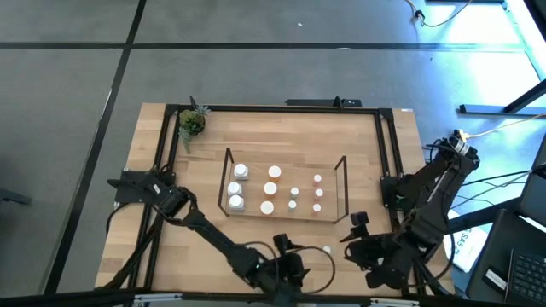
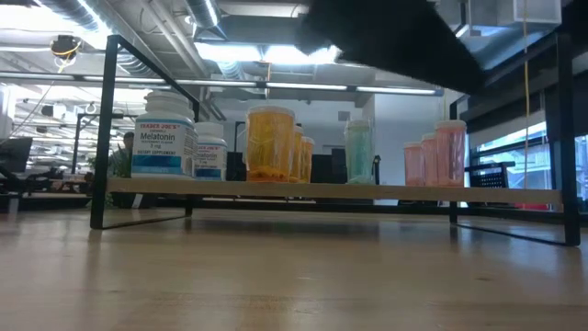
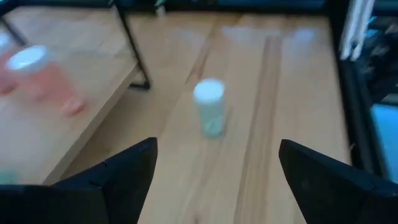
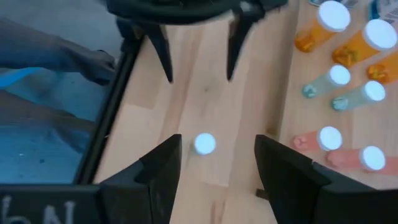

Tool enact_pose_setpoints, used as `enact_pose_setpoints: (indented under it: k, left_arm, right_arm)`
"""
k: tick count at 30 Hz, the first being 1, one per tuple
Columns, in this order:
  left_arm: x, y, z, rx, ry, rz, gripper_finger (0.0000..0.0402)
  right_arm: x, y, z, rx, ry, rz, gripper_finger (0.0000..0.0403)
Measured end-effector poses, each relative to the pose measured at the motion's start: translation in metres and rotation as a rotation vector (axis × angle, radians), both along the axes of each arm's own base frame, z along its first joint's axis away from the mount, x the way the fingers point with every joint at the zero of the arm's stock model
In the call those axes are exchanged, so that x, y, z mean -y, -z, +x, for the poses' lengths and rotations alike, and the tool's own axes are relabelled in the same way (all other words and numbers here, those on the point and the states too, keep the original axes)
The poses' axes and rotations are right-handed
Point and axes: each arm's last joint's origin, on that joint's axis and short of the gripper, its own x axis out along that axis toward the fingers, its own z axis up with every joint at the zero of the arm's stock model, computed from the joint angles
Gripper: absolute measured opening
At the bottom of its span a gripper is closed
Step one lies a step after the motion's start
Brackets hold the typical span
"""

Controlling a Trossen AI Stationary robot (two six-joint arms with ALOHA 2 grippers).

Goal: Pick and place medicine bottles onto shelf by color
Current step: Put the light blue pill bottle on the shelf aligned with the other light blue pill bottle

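From above, the shelf (image 1: 285, 189) is sitting mid-table (image 1: 281, 136) with eleven medicine bottles (image 1: 271, 188) standing on it in colour columns: white at the left, then orange, teal, and pink at the right. One more small teal bottle (image 1: 326, 251) is standing off the shelf on the near part of the table, between the two grippers. The left gripper (image 1: 300, 259) is reaching toward it from its left, its jaws standing apart and empty. The right gripper (image 1: 357, 234) is hovering just right of that bottle, jaws apart and holding nothing. A potted plant (image 1: 191, 122) is sitting at the far left corner.

The low view is showing the bottles lined along the shelf (image 2: 331, 190), a melatonin bottle (image 2: 163, 135) leftmost.

In the left wrist view, the loose bottle (image 3: 209, 106) is standing ahead between the spread fingers (image 3: 127, 171).

In the right wrist view, the same bottle (image 4: 204, 144) is standing between that arm's fingers (image 4: 163, 168), untouched, with the left gripper (image 4: 198, 59) facing it.
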Motion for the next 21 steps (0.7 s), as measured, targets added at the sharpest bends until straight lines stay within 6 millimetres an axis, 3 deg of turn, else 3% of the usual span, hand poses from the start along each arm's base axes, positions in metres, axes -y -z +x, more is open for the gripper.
enact_pose_setpoints:
  k: [11,15,21]
  left_arm:
    - [-0.026,0.019,0.02,0.089,0.105,-0.05,0.0331]
    - [-0.027,0.019,0.021,0.111,0.104,-0.062,0.0333]
    - [-0.021,0.039,0.023,0.122,0.143,-0.034,0.0331]
  right_arm:
    - [-0.006,0.0,-0.008,0.0,-0.012,0.019,0.0204]
    - [-0.006,0.0,-0.008,0.0,-0.012,0.018,0.0204]
    - [-0.006,-0.001,-0.008,0.019,-0.002,0.005,0.0204]
